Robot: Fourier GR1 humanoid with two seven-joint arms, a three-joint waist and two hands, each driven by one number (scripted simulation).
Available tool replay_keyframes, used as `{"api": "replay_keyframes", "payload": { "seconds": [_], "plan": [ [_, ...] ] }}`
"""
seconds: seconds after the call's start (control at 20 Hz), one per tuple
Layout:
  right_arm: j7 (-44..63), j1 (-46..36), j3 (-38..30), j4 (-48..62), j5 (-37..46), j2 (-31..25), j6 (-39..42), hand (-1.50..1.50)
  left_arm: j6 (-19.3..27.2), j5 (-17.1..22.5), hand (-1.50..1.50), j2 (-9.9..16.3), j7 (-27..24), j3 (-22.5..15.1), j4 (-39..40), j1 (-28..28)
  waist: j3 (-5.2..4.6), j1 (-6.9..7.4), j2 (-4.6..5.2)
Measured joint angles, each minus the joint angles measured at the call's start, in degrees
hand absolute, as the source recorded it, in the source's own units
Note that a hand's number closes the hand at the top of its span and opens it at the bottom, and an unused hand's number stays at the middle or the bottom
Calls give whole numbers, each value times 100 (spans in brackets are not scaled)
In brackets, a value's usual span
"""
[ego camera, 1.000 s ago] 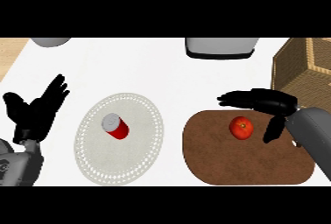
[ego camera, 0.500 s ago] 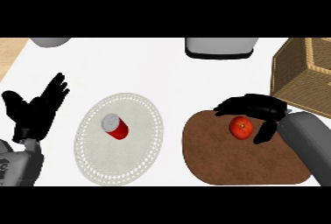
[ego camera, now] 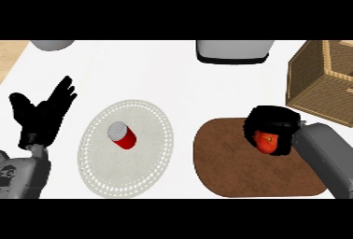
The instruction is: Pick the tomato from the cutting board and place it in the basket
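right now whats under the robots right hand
The red tomato, with the right hand curled over it, on the brown cutting board. Only part of the tomato shows; its edges by the fingers are covered, and so is the board directly beneath.

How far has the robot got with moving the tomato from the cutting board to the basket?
Done: the right hand has closed round the red tomato. In hand: the tomato sits over the brown oval cutting board, not clearly lifted. Left: carrying it to the woven wicker basket and releasing it. The left hand rests open at the left.
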Motion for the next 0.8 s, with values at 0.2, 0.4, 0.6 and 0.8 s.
{"api": "replay_keyframes", "payload": {
  "seconds": [0.2, 0.4, 0.6, 0.8],
  "plan": [
    [-86, 34, -32, 15, 181, 38, -72, 150, -23, 19, 0, 17, 197, 36, -215, 42, -9, 15, -12],
    [1121, 366, -403, -177, 94, 331, -92, 150, -32, 46, 0, 49, 117, 138, -185, 192, -64, -159, -101],
    [2597, 767, -1008, -273, -190, 743, -316, 150, 18, 43, 0, 134, 122, 262, -178, 326, -106, -408, -223],
    [3723, 1170, -1424, -682, -441, 1298, -570, 150, 34, 70, 0, 165, 102, 345, -180, 401, -151, -528, -268]
  ]
}}
